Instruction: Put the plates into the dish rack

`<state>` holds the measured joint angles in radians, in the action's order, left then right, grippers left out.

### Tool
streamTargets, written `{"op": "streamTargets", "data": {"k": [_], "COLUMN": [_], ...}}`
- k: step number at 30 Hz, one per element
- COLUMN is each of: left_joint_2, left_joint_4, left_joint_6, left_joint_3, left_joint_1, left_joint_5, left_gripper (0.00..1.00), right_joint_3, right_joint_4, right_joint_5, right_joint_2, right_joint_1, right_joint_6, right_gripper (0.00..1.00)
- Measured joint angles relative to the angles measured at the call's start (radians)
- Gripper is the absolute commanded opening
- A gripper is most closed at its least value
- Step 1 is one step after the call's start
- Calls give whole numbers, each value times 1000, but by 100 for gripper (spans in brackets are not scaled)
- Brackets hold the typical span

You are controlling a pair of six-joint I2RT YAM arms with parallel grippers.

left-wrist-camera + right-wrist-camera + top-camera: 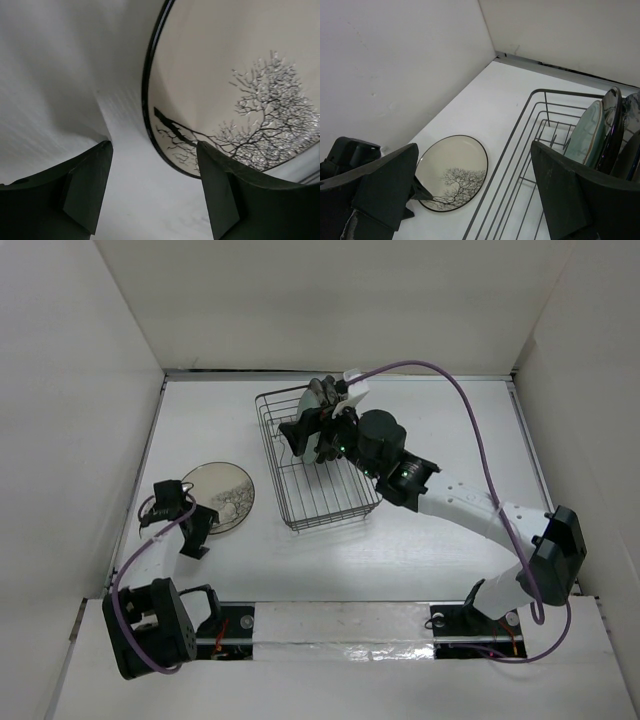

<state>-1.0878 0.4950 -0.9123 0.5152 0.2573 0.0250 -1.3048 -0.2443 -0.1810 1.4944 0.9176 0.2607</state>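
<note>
**Tree plate** [222, 495]: the one plate not yet loaded. It lies flat on the table [430, 420], left of the rack [320, 495] and apart from it.

**Racked plates** [322, 397]: they stand upright at the far end of the rack. A green plate [582, 132] and a dark plate [612, 125] show plainly; the full count cannot be told. The near rows are free.

**Left gripper** [155, 192]: jaws wide apart, nothing held. It sits low at the tree plate's near-left edge, with the rim passing between the fingers. I cannot tell whether it touches.

**Right gripper** [470, 195]: jaws wide apart, nothing held. It hangs over the rack near the racked plates.

**Hazards, as judged:**
- The plate is flat and its rim thin. A finger that fails to get beneath it would shove the plate across the table rather than lift it.
- The glaze is smooth. A pinch on the rim alone may let the plate swing or slip out on the way up.
- The right arm lies over the rack. A carried plate could strike it, or knock the racked plates, unless that arm clears off.
- A plate set down askew between prongs could topple against its neighbour.
</note>
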Motion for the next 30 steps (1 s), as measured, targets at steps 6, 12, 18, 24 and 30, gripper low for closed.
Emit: {"op": "streamTargets", "data": {"k": [6,12,18,24,30], "left_joint_2": [20,27,52,59,0], "left_joint_4": [-140,-344,-597,-860,-1026], "left_joint_6": [-62,-140,-237,-323,-357], "left_joint_3": [-47,-118,-246,-386,-442], "left_joint_1": [0,0,0,0,1], "left_joint_5": [35,60,80,88,87], "left_gripper": [63,58,52,39,19], "right_joint_3": [20,41,45,45,45], "right_joint_4": [-4,-11,-19,-23,-28], "right_joint_5": [9,9,9,8,1], "right_joint_2": [0,-2,-2,-2,4], "right_joint_1": [-1,-1,-1,0,13], "right_joint_6": [0,0,1,1,0], "right_gripper": [98,98,97,96,96]}}
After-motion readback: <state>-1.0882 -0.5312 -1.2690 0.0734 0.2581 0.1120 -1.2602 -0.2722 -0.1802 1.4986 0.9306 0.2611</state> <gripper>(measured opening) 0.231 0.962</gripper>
